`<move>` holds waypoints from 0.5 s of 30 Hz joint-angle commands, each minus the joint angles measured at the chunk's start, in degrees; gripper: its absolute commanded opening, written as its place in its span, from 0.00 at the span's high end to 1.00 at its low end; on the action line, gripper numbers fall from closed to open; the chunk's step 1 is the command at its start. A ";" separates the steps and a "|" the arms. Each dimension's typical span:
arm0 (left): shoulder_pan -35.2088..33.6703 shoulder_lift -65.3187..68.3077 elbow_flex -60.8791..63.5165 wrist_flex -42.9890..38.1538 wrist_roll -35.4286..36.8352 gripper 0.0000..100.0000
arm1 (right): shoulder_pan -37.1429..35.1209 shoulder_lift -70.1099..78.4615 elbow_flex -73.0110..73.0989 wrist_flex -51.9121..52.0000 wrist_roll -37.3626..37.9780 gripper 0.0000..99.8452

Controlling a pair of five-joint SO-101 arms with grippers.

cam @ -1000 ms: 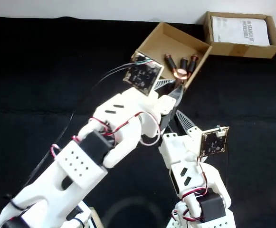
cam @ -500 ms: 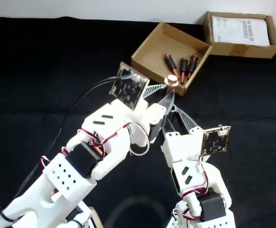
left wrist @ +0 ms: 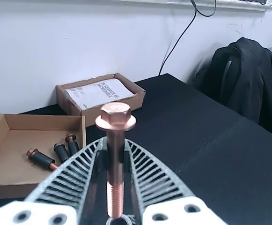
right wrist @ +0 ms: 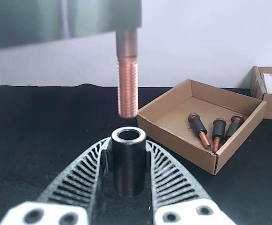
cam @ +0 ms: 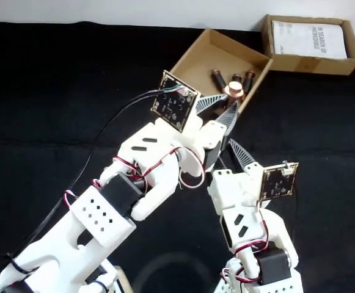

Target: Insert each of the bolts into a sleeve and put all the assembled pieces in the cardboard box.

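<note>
Clamped upright in left jaws: copper-coloured flanged hex bolt [left wrist: 115,161], tip just above black cylindrical sleeve [right wrist: 128,164] pinched in right jaws, by brown cardboard box's [cam: 192,61] near wall. Judged rigid, dense, slick; best held mid-shank, mid-wall.

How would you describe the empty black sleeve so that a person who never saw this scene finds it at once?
Find the open cardboard box holding three assembled pieces on the black table. Near it, the right gripper clamps a short black sleeve upright, bore facing up, just below the threaded tip of a copper bolt. Unlike the sleeves in the box, its bore is empty.
</note>
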 commanded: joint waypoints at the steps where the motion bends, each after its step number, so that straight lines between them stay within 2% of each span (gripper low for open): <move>1: 0.31 0.04 -3.12 -1.58 -0.44 0.99 | 0.57 0.13 -0.84 -1.19 -0.18 0.99; 15: 0.40 -0.40 4.26 -1.67 0.09 0.99 | 0.57 0.13 -0.84 -1.19 -0.18 0.99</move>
